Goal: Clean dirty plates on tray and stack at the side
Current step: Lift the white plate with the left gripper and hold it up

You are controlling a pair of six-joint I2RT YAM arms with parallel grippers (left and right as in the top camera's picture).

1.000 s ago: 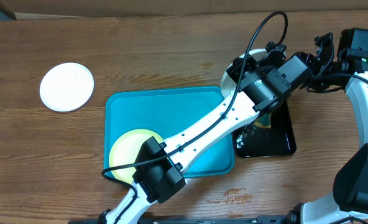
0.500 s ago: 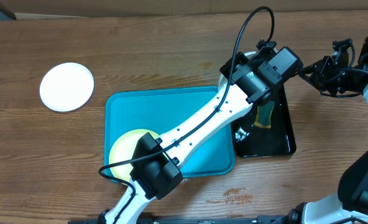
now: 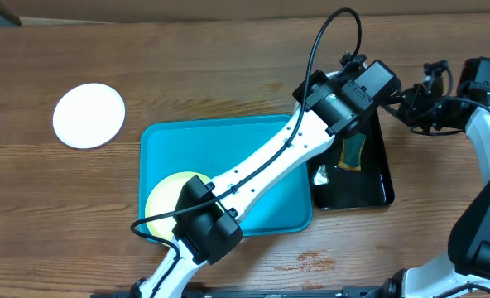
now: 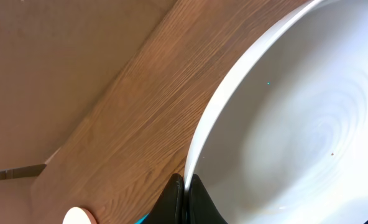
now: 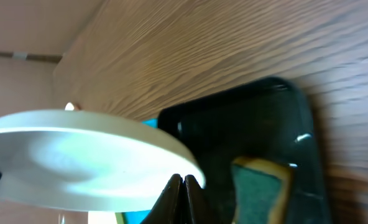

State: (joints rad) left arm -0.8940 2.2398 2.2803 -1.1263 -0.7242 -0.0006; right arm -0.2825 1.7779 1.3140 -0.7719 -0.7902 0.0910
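Observation:
My left gripper [image 4: 186, 185] is shut on the rim of a white plate [image 4: 296, 124] with a few tiny specks, held up over the far right corner of the turquoise tray [image 3: 228, 157]. From overhead that plate [image 3: 300, 101] is mostly hidden under the left wrist. My right gripper [image 5: 184, 182] is shut with nothing between its fingers, just right of the held plate [image 5: 78, 155]. A pale yellow plate [image 3: 169, 194] lies in the tray's near left corner. Another white plate [image 3: 88, 115] rests on the table at far left.
A glossy black tray [image 3: 369, 186] sits right of the turquoise tray, with a green and yellow sponge [image 3: 353, 151] in it. The sponge [image 5: 258, 186] lies below my right gripper. A brown wall runs along the table's far edge.
My right gripper has closed and drawn away from the plate to the right, then eased back. The left arm has shifted the held plate slightly.

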